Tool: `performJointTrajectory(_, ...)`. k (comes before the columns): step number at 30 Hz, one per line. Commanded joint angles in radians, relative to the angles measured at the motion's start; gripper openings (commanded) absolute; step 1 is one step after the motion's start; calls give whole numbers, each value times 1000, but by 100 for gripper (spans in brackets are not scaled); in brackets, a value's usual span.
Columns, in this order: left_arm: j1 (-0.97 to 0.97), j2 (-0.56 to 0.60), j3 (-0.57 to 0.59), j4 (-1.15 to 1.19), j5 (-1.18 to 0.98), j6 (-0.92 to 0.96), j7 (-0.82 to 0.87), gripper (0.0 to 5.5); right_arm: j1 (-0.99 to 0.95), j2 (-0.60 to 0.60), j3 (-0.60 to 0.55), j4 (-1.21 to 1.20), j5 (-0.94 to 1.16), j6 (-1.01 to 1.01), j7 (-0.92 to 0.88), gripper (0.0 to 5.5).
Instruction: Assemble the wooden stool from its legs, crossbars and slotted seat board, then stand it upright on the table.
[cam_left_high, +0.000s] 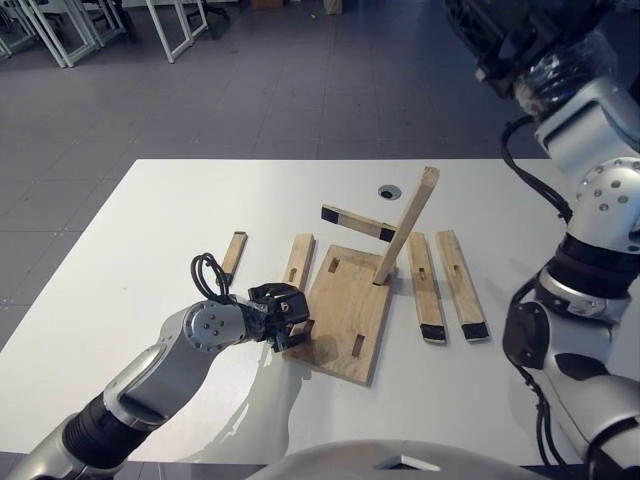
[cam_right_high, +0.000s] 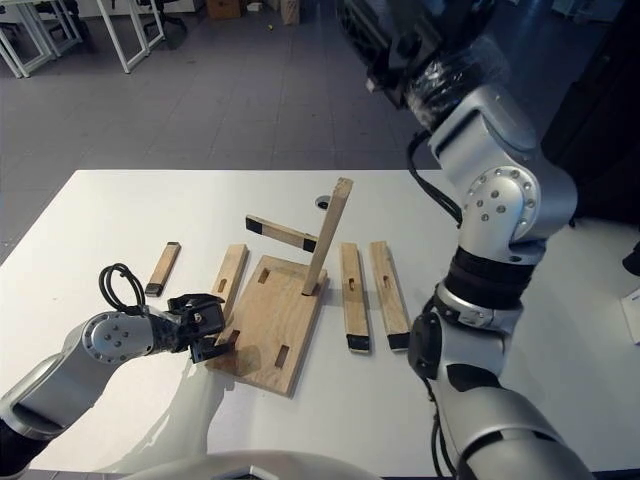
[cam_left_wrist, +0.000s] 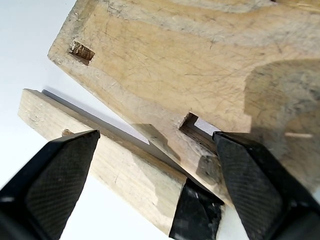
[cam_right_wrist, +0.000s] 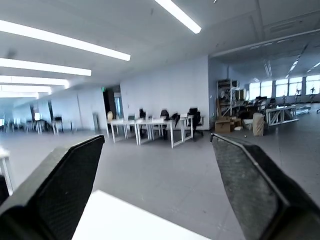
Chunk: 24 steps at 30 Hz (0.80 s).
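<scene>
Eye views: pale slotted wooden seat board (cam_left_high: 345, 310) lying on white table (cam_left_high: 150, 230), one wooden leg (cam_left_high: 408, 225) standing tilted in far slot; left claw (cam_left_high: 292, 332) at near-left corner. Left wrist view: fingers (cam_left_wrist: 55, 185) spread wide, straddling board edge and black-tipped wooden leg (cam_left_wrist: 125, 170) beneath. Right wrist view: right claw (cam_right_wrist: 157, 185) open, raised, facing room.

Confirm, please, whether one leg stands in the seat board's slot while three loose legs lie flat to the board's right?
Not quite: two loose legs, not three, lie flat to the seat board's right, as the left eye view shows. The standing leg is indeed in its slot.
</scene>
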Motion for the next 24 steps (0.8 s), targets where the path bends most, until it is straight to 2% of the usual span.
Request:
performJointTrajectory(1, 64, -12, -82, 46, -18, 50, -38, 420, 140, 46, 111, 12, -6, 51, -13, 392)
performJointTrajectory(3, 53, -18, -87, 54, -16, 48, -41, 420, 212, 17, 187, 77, -72, 12, 18, 392)
performJointTrajectory(6, 50, -25, -86, 68, -12, 43, -35, 420, 203, 9, 209, 97, -82, 2, 30, 392)
performJointTrajectory(8, 54, -34, -88, 72, -9, 43, -26, 420, 154, 12, 167, 102, -56, -13, 21, 392)
performJointTrajectory(13, 82, -62, -94, 43, -9, 70, 3, 420, -18, -46, -56, 127, 19, -104, -74, 392)
performJointTrajectory(15, 91, -66, -88, 30, -12, 83, 10, 420, 79, -103, -77, 59, -15, -86, -103, 392)
performJointTrajectory(17, 89, -78, -73, 15, -21, 102, 18, 420, 294, -132, -45, -63, -47, -25, -124, 424)
performJointTrajectory(20, 97, -114, -11, -26, -44, 159, 50, 420, 635, -112, 16, -274, -86, 33, -171, 491)
performJointTrajectory(22, 115, -153, 64, -92, -71, 241, 88, 420, 847, -108, 86, -371, -89, 61, -155, 491)
performJointTrajectory(24, 108, -169, 134, -150, -97, 313, 106, 420, 969, -111, 132, -403, -102, 51, -134, 491)
